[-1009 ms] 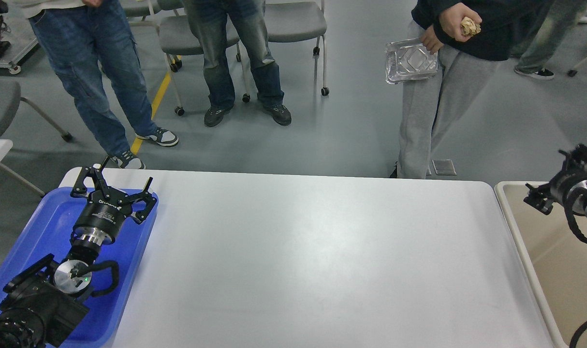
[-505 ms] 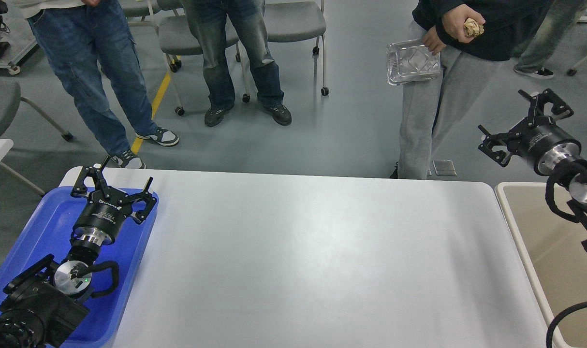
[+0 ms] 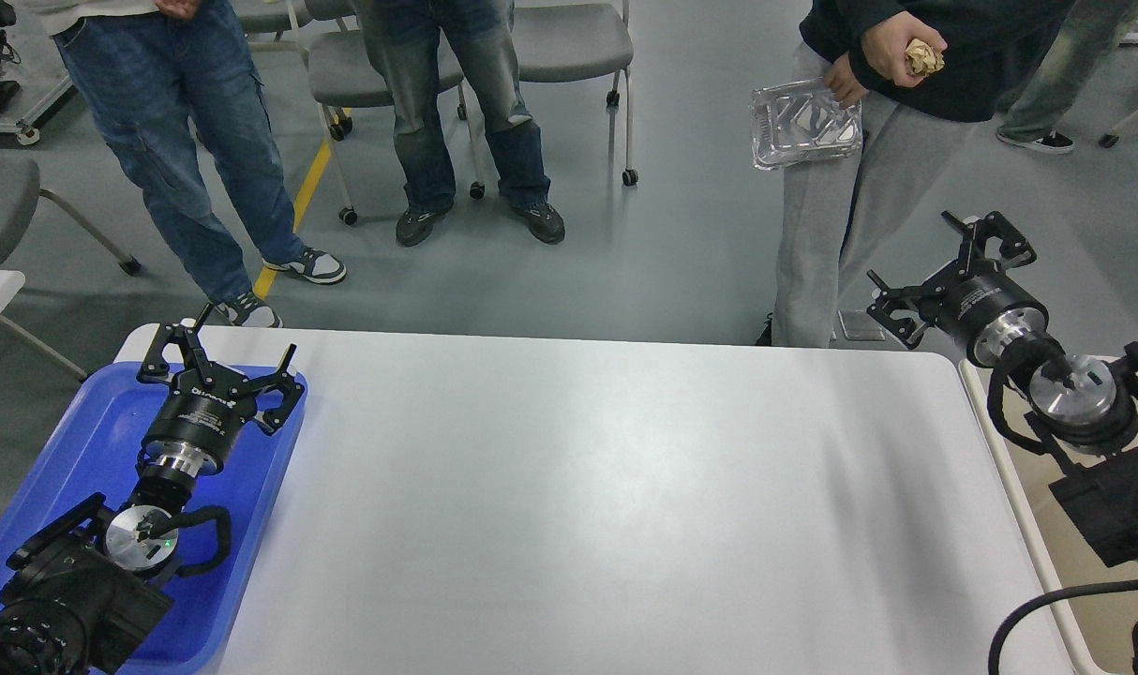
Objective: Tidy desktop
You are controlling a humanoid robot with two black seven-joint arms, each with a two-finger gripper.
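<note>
1. The desktop [image 3: 588, 506] lies between the two pincers and shows nothing on it, so I judge the step is to wait, or finish.
2. Left pincer [image 3: 220, 354] hangs spread and empty over the blue tray [image 3: 91, 441]; hold it there, clear of the rim.
3. Right pincer [image 3: 949, 267] is spread and empty past the desktop's far right corner, the beige bin [image 3: 1075, 553] behind it.
4. A person beyond it holds a clear plastic tray [image 3: 803, 122] and a paper ball [image 3: 925, 58]; pinch nothing until something is set down.

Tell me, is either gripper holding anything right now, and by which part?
Nothing. The left gripper is open above the blue tray; the right gripper is open past the desktop corner.
</note>
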